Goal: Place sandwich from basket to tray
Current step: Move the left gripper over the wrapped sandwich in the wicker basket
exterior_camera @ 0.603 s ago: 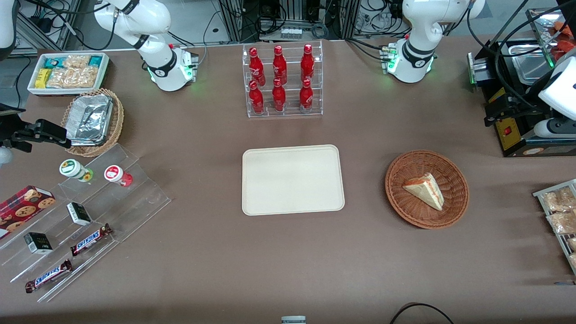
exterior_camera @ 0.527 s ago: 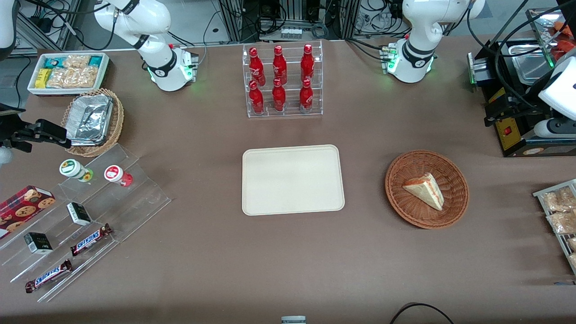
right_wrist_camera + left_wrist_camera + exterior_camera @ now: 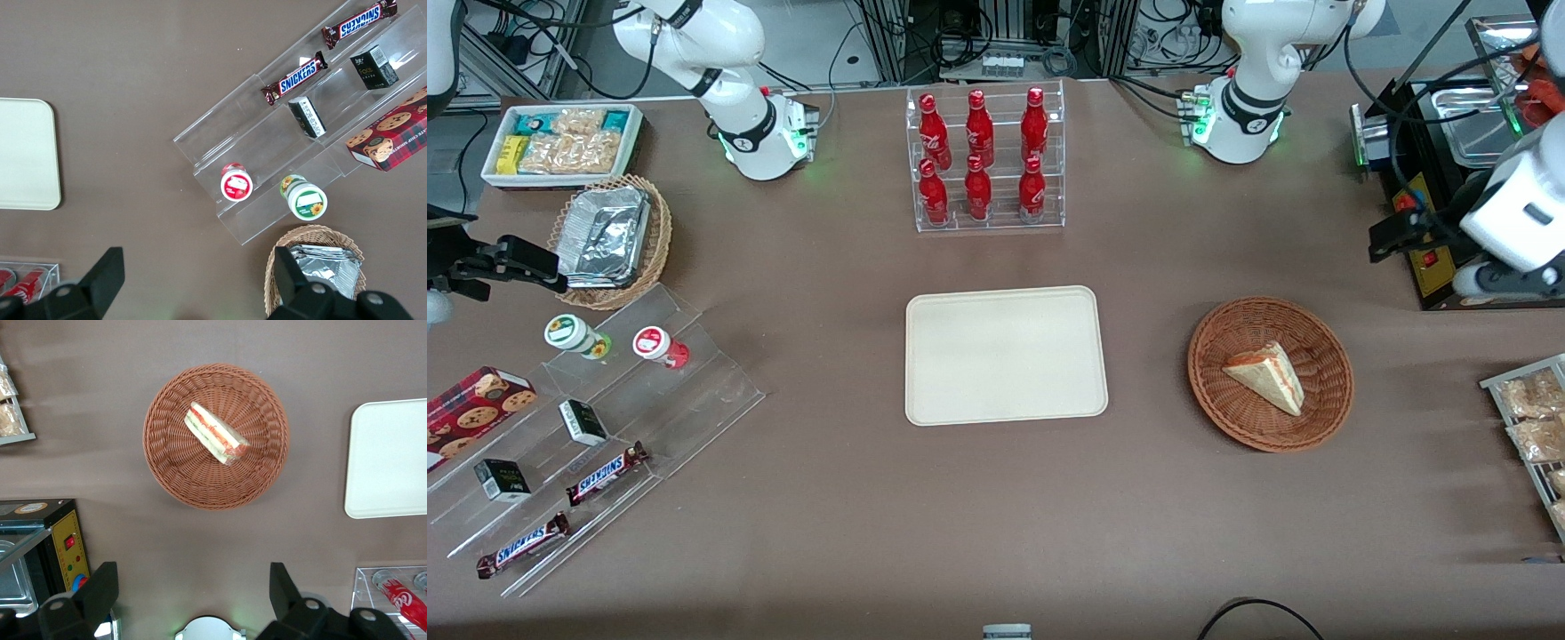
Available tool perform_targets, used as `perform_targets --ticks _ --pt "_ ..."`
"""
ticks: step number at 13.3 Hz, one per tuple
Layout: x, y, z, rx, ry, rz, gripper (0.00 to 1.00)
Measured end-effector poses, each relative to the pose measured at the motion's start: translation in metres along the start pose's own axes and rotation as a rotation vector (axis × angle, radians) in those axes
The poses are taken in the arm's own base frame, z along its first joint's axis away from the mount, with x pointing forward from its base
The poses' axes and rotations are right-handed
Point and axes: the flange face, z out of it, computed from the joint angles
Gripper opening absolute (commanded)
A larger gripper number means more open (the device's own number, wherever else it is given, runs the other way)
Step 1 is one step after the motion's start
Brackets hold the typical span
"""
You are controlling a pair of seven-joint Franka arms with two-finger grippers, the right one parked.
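Two bars on the clear stepped rack (image 3: 596, 418) read SNICKERS (image 3: 607, 472), and a red box (image 3: 476, 404) beside them shows cookies. The brown desk (image 3: 996, 533) also carries a rack of red bottles (image 3: 985, 160), farther from the front camera than the tray (image 3: 1005, 354). The sandwich (image 3: 1266, 377) lies in the basket (image 3: 1232, 418), beside the tray. The gripper (image 3: 193, 593) hangs high above the desk near the basket, jaws apart, holding nothing.
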Motion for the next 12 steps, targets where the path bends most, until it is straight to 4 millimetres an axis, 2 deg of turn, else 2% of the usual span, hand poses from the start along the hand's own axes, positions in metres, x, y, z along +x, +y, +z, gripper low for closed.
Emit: perform_targets --ticks 5,12 --pt "0.021 0.003 0.087 0.007 0.014 -0.184 1.0" --pt "0.022 0.015 0.195 -0.007 0.076 -0.499 1.0"
